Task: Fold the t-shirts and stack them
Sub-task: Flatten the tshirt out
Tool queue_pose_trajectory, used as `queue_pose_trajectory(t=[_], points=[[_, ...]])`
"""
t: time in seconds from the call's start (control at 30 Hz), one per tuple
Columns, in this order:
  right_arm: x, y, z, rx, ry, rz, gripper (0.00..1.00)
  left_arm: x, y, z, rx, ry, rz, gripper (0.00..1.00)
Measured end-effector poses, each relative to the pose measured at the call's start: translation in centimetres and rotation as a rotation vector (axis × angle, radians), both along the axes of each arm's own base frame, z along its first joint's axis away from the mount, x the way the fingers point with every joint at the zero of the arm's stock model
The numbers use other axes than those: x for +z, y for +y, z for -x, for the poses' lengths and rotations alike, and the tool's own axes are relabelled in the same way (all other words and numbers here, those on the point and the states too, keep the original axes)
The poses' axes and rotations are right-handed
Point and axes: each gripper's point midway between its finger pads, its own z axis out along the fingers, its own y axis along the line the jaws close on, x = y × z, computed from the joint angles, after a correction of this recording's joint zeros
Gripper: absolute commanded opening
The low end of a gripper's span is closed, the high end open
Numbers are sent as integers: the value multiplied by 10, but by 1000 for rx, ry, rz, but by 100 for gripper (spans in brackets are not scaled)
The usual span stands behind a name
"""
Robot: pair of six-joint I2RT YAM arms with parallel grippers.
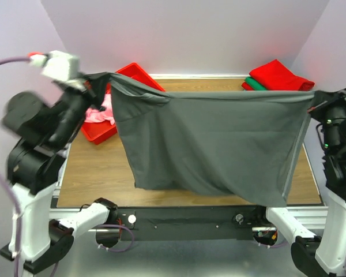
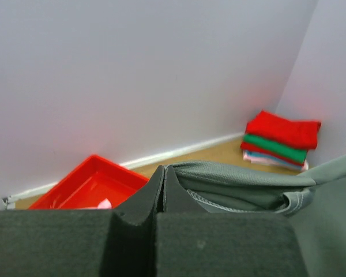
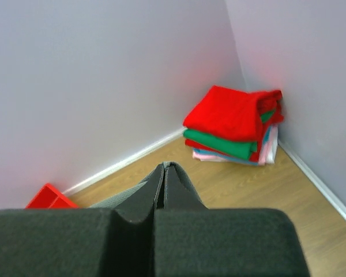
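The dark grey t-shirt (image 1: 213, 144) hangs stretched in the air between both arms, its lower edge near the table's front. My left gripper (image 1: 104, 81) is shut on its left top corner; the cloth (image 2: 248, 184) shows beside the fingers in the left wrist view. My right gripper (image 1: 318, 99) is shut on the right top corner, with a little cloth (image 3: 190, 184) showing just behind the fingertips. A stack of folded shirts (image 1: 277, 78), red on top, then green and pale pink, sits in the far right corner and shows in the right wrist view (image 3: 233, 124). A pink shirt (image 1: 98, 114) lies in the red bin.
The red plastic bin (image 1: 135, 74) stands at the far left of the wooden table (image 1: 98, 173). It also shows in the left wrist view (image 2: 92, 184). Walls close in the back and both sides.
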Motion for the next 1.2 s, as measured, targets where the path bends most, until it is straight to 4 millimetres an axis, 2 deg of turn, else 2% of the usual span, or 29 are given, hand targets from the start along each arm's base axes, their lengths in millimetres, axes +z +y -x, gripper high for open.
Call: queue_pose_trajectory(t=[0.1, 0.13, 0.2, 0.23, 0.27, 0.37, 0.4, 0.43, 0.47, 0.5, 0.53, 0.57, 0.6, 0.63, 0.67, 0.77, 0.87, 0.9, 0.97, 1.07, 1.13, 1.2], points=[[-48, -2, -23, -20, 105, -22, 1, -42, -25, -43, -29, 114, -69, 0], [-73, -2, -35, -23, 165, -28, 1, -54, -32, -55, -37, 144, -86, 0], [-123, -2, -59, -30, 286, -33, 1, -95, -57, -99, -66, 245, -136, 0], [-161, -3, -77, -38, 375, -32, 1, -112, -67, -116, -79, 283, -154, 0], [-179, -4, -86, -41, 423, -30, 1, -137, -81, -141, -94, 337, -177, 0], [-252, -7, -131, -60, 597, -17, 1, -204, -119, -213, -127, 465, -225, 0], [-271, -9, -145, -66, 641, -13, 1, -221, -131, -235, -135, 489, -233, 10], [-283, -11, -156, -72, 661, -12, 1, -237, -143, -260, -143, 513, -239, 26], [-294, -15, -166, -81, 684, -12, 15, -252, -155, -282, -148, 528, -240, 61], [-313, -23, -183, -99, 718, -18, 29, -265, -167, -307, -152, 535, -240, 79], [-322, -29, -194, -110, 739, -19, 43, -274, -180, -332, -158, 532, -225, 91], [-332, -37, -208, -120, 754, -17, 68, -276, -192, -353, -163, 500, -200, 96], [-339, -44, -218, -130, 766, -21, 77, -286, -199, -367, -167, 499, -192, 97], [-345, -49, -231, -130, 768, -24, 95, -292, -201, -370, -170, 506, -183, 97], [-348, -53, -237, -128, 772, -22, 98, -299, -203, -369, -176, 527, -180, 97], [-345, -53, -247, -75, 763, 2, 100, -309, -200, -357, -184, 551, -170, 97], [-328, -44, -245, -18, 724, 14, 100, -314, -187, -321, -186, 601, -178, 97], [-323, -42, -243, -6, 714, 16, 100, -309, -183, -312, -186, 602, -178, 97], [-316, -32, -233, 41, 692, 10, 99, -302, -172, -286, -176, 607, -178, 97], [-319, -14, -210, 127, 689, -19, 98, -309, -153, -247, -149, 645, -178, 97], [-328, -3, -196, 178, 706, -42, 98, -322, -141, -222, -132, 683, -175, 97], [-347, 11, -177, 235, 745, -81, 97, -344, -130, -201, -111, 741, -174, 97]])
